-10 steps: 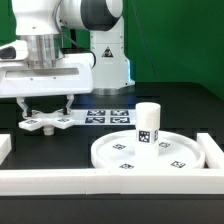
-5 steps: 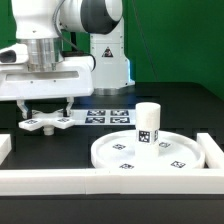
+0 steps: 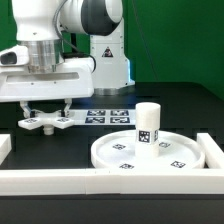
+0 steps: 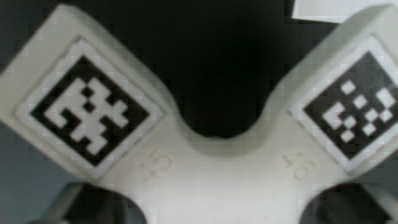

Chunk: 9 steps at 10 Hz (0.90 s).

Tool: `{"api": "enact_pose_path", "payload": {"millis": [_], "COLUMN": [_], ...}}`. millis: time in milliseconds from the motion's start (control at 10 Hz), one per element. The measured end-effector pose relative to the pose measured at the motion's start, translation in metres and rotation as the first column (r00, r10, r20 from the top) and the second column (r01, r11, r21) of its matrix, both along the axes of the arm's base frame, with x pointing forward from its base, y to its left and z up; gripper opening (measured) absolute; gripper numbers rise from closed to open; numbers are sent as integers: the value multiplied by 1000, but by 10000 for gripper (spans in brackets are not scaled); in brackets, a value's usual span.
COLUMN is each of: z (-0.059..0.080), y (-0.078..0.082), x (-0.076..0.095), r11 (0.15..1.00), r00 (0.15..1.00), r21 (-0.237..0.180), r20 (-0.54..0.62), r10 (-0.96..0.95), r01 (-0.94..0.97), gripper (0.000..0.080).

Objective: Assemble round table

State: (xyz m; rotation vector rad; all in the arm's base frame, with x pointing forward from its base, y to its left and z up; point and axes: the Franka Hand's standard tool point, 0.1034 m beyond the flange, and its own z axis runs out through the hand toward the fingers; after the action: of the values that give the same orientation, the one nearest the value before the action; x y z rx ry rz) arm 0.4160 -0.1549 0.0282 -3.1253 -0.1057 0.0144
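The white cross-shaped base (image 3: 45, 122) stands between my gripper's fingers at the exterior view's left, on the black table. The fingers are still open around its centre. In the wrist view the base (image 4: 214, 165) fills the picture with two tagged arms spreading out, and a dark fingertip (image 4: 86, 205) shows on each side of its hub. The large rimmed round disc (image 3: 150, 152) lies flat at the exterior view's right. The short cylindrical leg (image 3: 148, 124) stands upright on it.
The marker board (image 3: 108, 116) lies on the table between the base and the disc. A long white border rail (image 3: 60, 180) runs along the front, with another rail (image 3: 213, 150) at the right and a short end piece (image 3: 5, 146) at the left.
The gripper and the cross-shaped base have hardly moved. The disc and the leg have not moved.
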Motion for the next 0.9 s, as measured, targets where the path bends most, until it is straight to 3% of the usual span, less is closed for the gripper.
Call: {"api": "enact_pose_path", "payload": {"millis": [100, 600, 900], "z": [0, 2, 26], "y": [0, 1, 21], "x": [0, 2, 18], "r11": [1000, 1000, 998], "r00": [1000, 1000, 997], "r21": [0, 2, 11], "r20": [0, 3, 42], "r10": [0, -2, -63], "r01": [0, 2, 63], "gripper": [444, 444, 445]}}
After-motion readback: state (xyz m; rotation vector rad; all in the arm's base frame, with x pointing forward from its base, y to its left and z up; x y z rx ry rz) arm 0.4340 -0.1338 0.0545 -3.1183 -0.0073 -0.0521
